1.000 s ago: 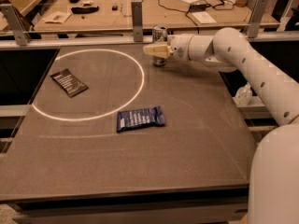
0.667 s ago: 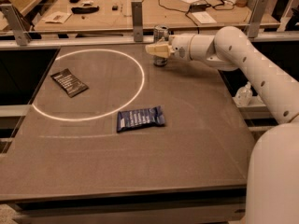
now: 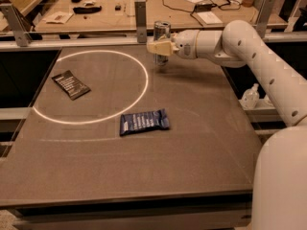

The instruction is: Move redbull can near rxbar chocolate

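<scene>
While the gripper [image 3: 159, 47] clasps the upright redbull can [image 3: 162, 30] at the far edge of the table [image 3: 201, 147], the rxbar chocolate [image 3: 71, 84] lies well leftward

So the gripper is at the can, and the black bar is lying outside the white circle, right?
Not quite. The camera view shows the black bar lying inside the white circle, on its left side. The gripper is at the can, as you said.

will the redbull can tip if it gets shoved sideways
Likely yes: the redbull can stands tall and slim, so a high shove may topple it. Its shiny metal probably slips. The pincer is level with its middle.
</scene>
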Robot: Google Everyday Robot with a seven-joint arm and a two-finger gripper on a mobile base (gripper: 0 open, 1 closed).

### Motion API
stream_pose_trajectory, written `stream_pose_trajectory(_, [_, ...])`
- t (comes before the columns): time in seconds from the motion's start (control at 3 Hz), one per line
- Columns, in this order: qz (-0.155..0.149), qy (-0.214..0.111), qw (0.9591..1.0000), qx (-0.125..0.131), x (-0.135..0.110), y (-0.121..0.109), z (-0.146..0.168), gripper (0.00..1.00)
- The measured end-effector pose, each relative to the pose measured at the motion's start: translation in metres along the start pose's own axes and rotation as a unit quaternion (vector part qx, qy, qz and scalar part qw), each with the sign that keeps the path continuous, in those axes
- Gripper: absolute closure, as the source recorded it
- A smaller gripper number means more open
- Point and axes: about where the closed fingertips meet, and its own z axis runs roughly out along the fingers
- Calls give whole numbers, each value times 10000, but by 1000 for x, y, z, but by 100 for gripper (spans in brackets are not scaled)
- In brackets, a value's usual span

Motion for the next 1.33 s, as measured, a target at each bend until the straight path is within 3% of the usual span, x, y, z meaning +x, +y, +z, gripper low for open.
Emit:
stream_pose_trajectory(1.0, [-144, -101, 9953, -953, -27, 71, 30, 100])
stream_pose_trajectory(1.33, [-162, -108, 9940, -1078, -27, 84, 38, 100])
